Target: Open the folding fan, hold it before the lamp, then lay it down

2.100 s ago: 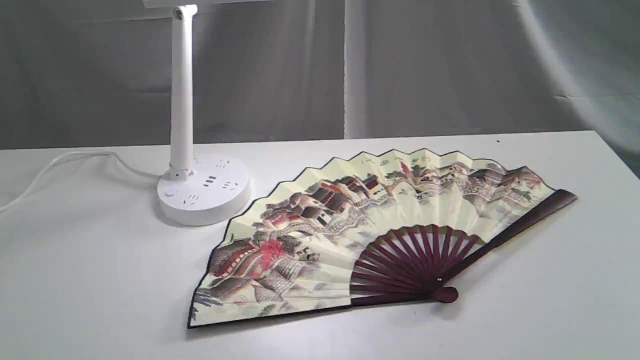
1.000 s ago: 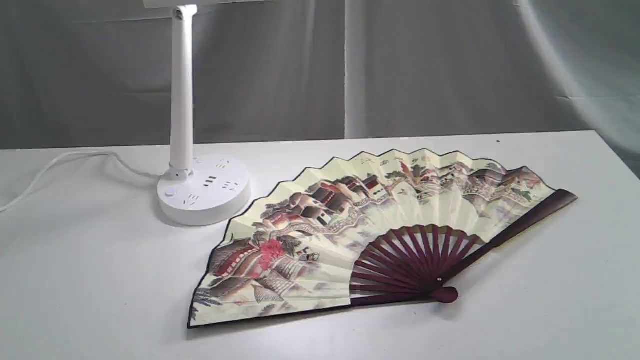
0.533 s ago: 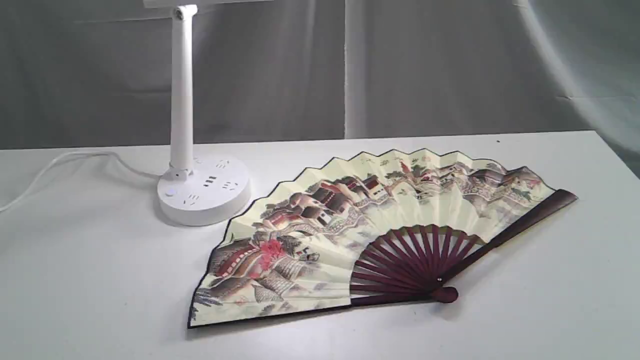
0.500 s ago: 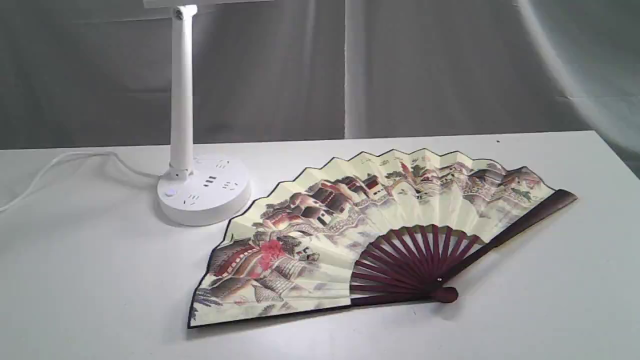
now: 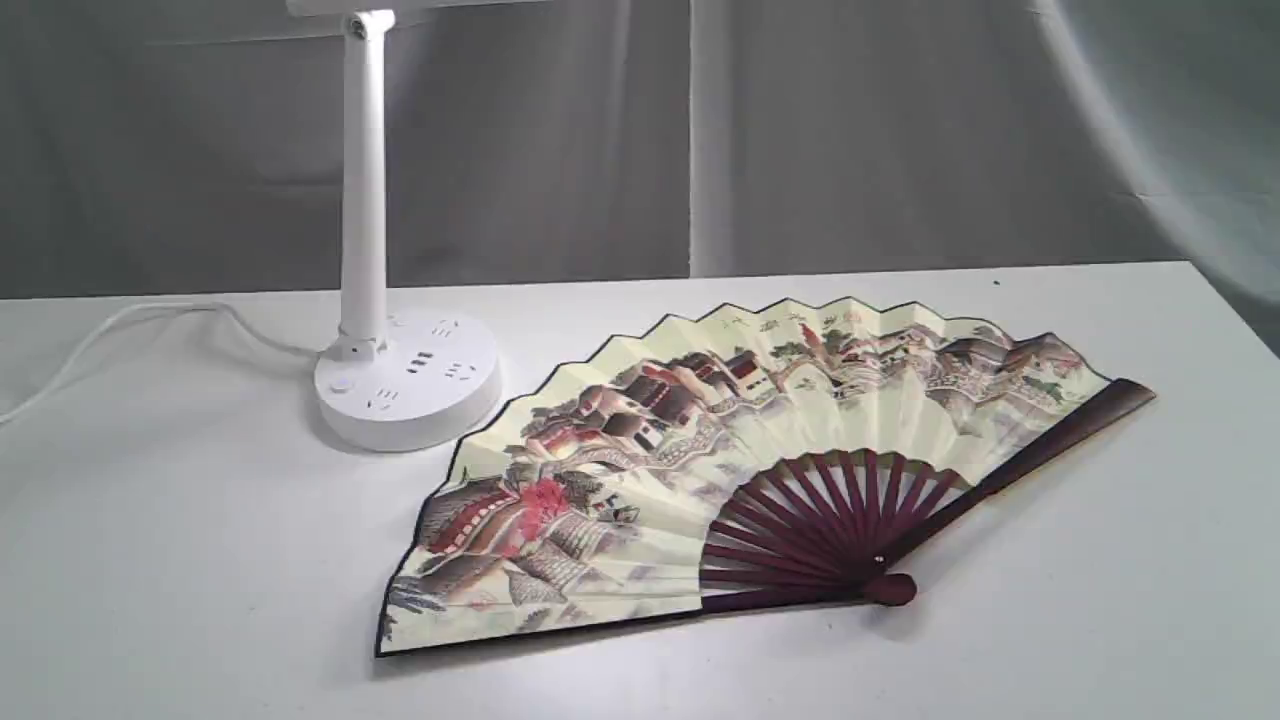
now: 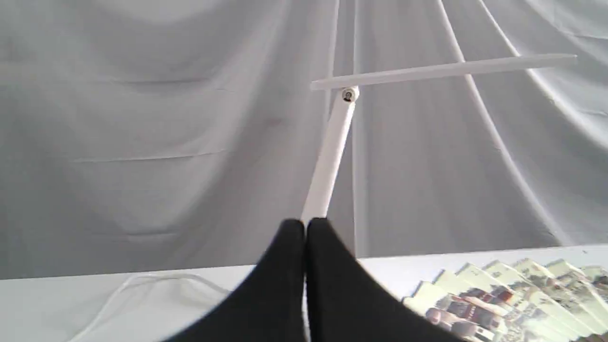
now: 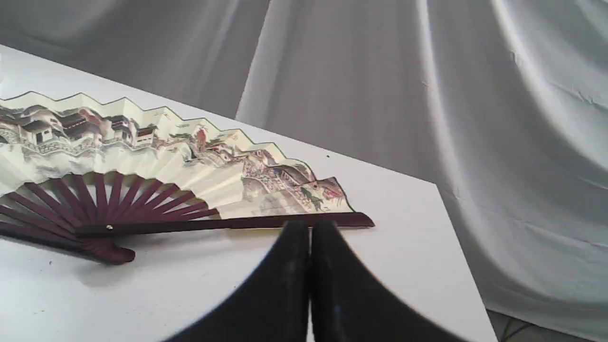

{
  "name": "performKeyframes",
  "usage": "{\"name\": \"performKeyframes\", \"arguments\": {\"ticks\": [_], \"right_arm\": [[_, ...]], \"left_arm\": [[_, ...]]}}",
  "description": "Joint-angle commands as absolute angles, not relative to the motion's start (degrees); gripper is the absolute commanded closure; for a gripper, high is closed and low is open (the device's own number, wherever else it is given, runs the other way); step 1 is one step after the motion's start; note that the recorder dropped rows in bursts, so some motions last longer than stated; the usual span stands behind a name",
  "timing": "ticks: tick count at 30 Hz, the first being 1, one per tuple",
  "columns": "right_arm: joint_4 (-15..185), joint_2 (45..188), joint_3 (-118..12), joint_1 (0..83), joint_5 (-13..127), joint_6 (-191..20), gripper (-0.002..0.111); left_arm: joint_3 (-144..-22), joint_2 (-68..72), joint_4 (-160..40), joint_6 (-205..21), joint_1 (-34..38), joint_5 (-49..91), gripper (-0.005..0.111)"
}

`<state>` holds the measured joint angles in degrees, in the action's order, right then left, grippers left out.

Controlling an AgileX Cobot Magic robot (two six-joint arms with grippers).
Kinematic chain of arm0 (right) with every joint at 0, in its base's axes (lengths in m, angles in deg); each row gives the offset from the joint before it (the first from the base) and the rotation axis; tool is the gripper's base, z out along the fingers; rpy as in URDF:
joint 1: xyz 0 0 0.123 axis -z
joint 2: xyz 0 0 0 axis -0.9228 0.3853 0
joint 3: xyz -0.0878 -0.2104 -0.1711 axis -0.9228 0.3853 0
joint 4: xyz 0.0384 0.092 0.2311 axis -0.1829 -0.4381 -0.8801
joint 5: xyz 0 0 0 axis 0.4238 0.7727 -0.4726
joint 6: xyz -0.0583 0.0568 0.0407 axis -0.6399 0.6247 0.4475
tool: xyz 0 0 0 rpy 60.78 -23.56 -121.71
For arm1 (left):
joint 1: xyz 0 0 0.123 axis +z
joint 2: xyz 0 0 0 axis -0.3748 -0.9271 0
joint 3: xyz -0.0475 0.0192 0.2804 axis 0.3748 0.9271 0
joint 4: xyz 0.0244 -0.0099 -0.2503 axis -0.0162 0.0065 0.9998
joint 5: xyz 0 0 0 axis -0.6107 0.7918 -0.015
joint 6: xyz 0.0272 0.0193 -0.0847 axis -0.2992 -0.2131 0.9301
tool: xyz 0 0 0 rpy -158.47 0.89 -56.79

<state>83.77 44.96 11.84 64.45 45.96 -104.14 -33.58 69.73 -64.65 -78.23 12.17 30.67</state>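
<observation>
Nothing has shifted since the earlier frames: the fan (image 5: 640, 470) lies spread open and flat on the surface (image 5: 200, 580), its far left edge just beside the lamp (image 5: 365, 200) base, perhaps touching it. The left end effector (image 6: 305, 228) and right end effector (image 7: 309, 229) are each closed tight on nothing, and neither shows in the exterior view. That view cuts off the lamp's head; the left fingers hide its base in the wrist view. The cord (image 5: 120, 325) runs off the left edge.

White tabletop (image 5: 180, 560), grey draped cloth backdrop (image 5: 900, 140) behind, soft folds, even diffuse light
</observation>
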Motion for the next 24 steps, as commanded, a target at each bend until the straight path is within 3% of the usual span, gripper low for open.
{"name": "performKeyframes", "arguments": {"ticks": [1,6,18,24], "right_arm": [[83.52,44.95,12.00,64.81,46.03,-103.88,0.108],[83.52,44.95,12.00,64.81,46.03,-103.88,0.108],[83.52,44.95,12.00,64.81,46.03,-103.88,0.108],[83.52,44.95,12.00,64.81,46.03,-103.88,0.108]], "left_arm": [[-27.27,71.14,-54.17,-85.24,17.88,21.03,0.107],[-23.30,71.86,-54.42,-85.24,20.71,22.52,0.107],[-22.14,71.86,-57.20,-85.24,20.69,36.52,0.107],[-22.14,71.86,-56.72,-85.24,20.69,36.40,0.107]]}}
